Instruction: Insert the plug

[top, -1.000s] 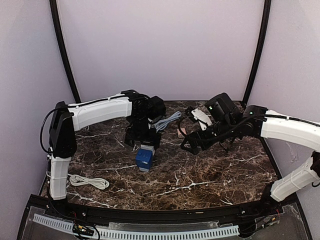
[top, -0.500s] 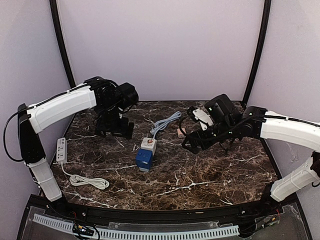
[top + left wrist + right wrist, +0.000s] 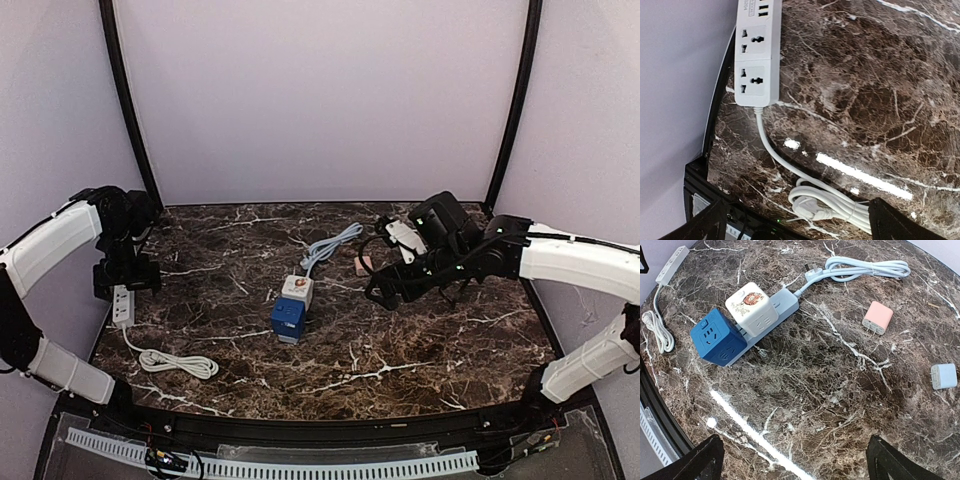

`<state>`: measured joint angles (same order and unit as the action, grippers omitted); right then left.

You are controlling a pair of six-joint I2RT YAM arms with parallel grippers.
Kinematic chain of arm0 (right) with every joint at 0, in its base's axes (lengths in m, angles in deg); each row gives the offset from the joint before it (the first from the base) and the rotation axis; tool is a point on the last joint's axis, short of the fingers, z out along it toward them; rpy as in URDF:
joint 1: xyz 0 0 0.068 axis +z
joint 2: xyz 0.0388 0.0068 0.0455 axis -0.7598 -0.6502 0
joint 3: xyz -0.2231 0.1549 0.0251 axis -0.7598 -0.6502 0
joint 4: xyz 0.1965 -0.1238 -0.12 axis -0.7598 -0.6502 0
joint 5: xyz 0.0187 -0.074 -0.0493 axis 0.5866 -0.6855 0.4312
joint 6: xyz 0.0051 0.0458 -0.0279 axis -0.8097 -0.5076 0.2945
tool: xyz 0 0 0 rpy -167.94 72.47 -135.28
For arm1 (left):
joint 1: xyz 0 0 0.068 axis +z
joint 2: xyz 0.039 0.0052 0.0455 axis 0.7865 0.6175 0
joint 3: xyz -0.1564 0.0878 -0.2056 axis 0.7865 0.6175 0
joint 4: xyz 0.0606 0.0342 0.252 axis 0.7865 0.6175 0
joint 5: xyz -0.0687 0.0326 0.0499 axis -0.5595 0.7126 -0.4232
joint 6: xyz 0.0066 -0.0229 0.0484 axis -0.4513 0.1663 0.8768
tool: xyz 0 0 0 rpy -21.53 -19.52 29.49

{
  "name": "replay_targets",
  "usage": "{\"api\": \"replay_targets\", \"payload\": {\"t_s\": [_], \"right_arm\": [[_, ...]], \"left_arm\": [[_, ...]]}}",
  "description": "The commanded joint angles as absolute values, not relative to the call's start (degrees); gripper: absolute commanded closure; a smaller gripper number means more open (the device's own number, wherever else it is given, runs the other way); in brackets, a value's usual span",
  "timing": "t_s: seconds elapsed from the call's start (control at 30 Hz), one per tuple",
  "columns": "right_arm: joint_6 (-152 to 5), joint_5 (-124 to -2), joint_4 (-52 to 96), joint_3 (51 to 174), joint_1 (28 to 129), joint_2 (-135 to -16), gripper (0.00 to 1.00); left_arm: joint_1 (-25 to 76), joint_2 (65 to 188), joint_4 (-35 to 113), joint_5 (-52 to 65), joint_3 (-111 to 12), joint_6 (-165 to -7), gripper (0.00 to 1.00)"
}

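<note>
- Looking down on a dark marble table (image 3: 420, 350) veined in white, 2 robot arms rise from its near edge.
- Nearest, toward the left, a white cord (image 3: 178, 363) lies coiled flat on the marble.
- That cord runs back to a white power strip (image 3: 123, 304) lying along the table's left edge, its sockets facing up.
- The left gripper (image 3: 126, 278) hangs well above the table near the strip's cord end, fingers spread wide and holding nothing.
- Near the middle, a blue cube socket (image 3: 288, 318) sits on the near end of a pale blue strip (image 3: 782, 305). A white cube socket (image 3: 296, 290) touches it just behind.
- To the right of the cubes, the right gripper (image 3: 385, 290) hovers above the table, fingers released wide and empty.
- A pale blue plug adapter (image 3: 944, 376), seen only from the right wrist, lies loose on the marble.
- A pink plug adapter (image 3: 364, 264) lies on its side near the right gripper, prongs showing. It is apart from every socket.
- Farthest back, a pale blue cable (image 3: 330, 247) loops toward the rear wall, and its cable plug (image 3: 812, 274) lies free on the table.
</note>
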<state>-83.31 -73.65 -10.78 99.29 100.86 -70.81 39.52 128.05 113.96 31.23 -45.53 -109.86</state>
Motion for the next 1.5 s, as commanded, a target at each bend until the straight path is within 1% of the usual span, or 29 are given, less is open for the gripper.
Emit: {"api": "replay_targets", "payload": {"t_s": [0.0, 0.1, 0.2, 0.33, 0.4, 0.67, 0.77, 0.9, 1.1, 1.2, 1.3, 1.47], "right_arm": [[-83.6, -74.4, -10.1, 98.7, 100.6, -71.4, 0.01], [-84.6, -74.4, -10.3, 99.4, 100.6, -71.5, 0.01], [-85.7, -74.9, -10.5, 99.0, 100.6, -70.9, 0.01], [-85.7, -75.5, -10.8, 97.6, 100.6, -69.4, 0.01], [-84.8, -75.9, -10.6, 96.8, 100.5, -69.3, 0.01], [-79.8, -71.6, -10.1, 100.4, 100.3, -74.6, 0.01], [-78.3, -69.1, -10.1, 101.8, 100.3, -76.9, 0.01], [-75.7, -67.6, -11.1, 105.2, 100.2, -80.6, 0.01], [-77.2, -66.5, -12.0, 108.9, 100.1, -84.8, 0.01], [-76.5, -68.6, -11.7, 109.0, 100.1, -83.8, 0.01], [-75.1, -71.2, -11.5, 107.6, 100.0, -82.1, 0.01], [-74.2, -73.9, -10.5, 104.1, 99.5, -79.3, 0.01]], "left_arm": [[43.8, 128.4, 110.9, 33.3, -44.0, -104.6, 0.01], [46.4, 130.6, 113.6, 35.9, -44.0, -109.7, 0.03], [47.9, 129.9, 112.8, 35.4, -41.8, -114.7, 0.04], [50.8, 126.9, 107.5, 29.5, -36.3, -117.1, 0.07], [51.2, 124.7, 105.5, 27.1, -33.6, -119.2, 0.10], [51.2, 115.6, 103.9, 25.5, -24.7, -129.9, 0.21], [51.2, 113.9, 103.2, 25.6, -20.6, -132.5, 0.22], [51.2, 113.7, 104.0, 25.0, -18.2, -134.3, 0.21], [50.8, 112.4, 103.3, 23.6, -14.3, -135.4, 0.23], [49.6, 113.0, 102.4, 22.8, -12.9, -135.5, 0.24], [48.8, 115.0, 100.4, 22.0, -12.3, -135.4, 0.26], [47.7, 119.2, 99.8, 22.6, -12.8, -133.7, 0.27]]}}
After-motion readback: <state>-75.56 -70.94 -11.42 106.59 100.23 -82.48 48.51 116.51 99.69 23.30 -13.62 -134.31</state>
